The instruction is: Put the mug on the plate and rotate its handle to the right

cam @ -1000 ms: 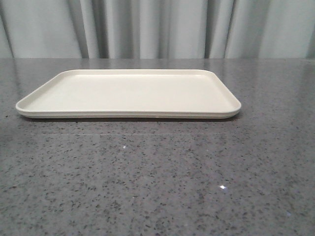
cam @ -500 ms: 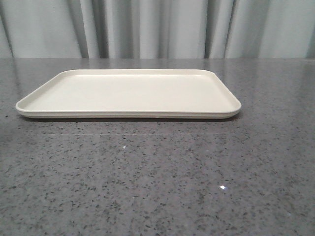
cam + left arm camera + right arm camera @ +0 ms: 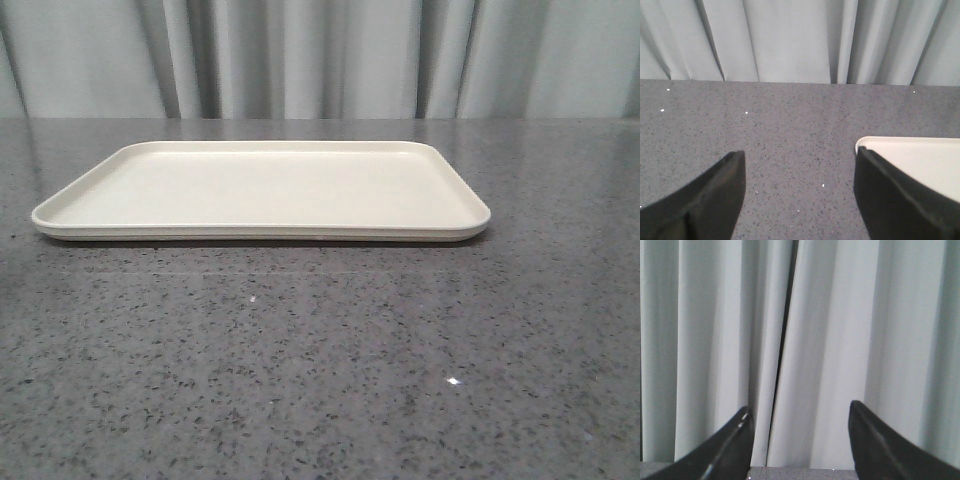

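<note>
A cream rectangular plate (image 3: pixel 260 190) lies flat on a grey speckled table (image 3: pixel 320 360), in front of pale curtains (image 3: pixel 320 55). The left hand (image 3: pixel 799 165) is spread wide and holds nothing, just above the table beside one corner of the plate (image 3: pixel 920 155). The right hand (image 3: pixel 799 415) is also spread wide and holds nothing, facing the curtains (image 3: pixel 830 340).

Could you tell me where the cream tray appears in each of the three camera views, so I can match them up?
Front view: the tray lies across the middle of the grey table, nothing on it.
Left wrist view: only one rounded corner shows, at the right edge, partly behind a finger.
Right wrist view: not in it.
Shared landmark: the pale pleated curtain behind the table.
</note>
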`<state>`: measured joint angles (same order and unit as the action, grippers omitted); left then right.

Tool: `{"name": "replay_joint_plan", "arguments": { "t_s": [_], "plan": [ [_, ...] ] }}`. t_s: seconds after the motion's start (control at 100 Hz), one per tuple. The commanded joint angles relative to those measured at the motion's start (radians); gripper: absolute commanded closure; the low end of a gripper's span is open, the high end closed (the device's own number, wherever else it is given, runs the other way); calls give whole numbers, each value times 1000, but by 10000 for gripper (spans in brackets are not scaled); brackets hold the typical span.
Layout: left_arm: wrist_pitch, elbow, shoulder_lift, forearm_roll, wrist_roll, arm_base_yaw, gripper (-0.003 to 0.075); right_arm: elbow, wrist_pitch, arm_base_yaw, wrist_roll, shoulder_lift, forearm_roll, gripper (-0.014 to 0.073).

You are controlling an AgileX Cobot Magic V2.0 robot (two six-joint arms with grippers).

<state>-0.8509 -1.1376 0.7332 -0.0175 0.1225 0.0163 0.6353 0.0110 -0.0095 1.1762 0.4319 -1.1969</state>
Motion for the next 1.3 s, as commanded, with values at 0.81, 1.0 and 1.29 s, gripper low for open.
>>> {"name": "replay_joint_plan", "arguments": {
  "t_s": [0.81,1.0,1.29],
  "plan": [
    [-412,-349,256,-151,-21,1,259,33,-35,-5,23,45,3,159],
    [-412,-322,257,-135,-21,1,259,33,-47,-5,23,45,3,159],
    [-412,-157,257,-121,-21,1,259,33,-53,-5,23,45,3,159]
  ]
}}
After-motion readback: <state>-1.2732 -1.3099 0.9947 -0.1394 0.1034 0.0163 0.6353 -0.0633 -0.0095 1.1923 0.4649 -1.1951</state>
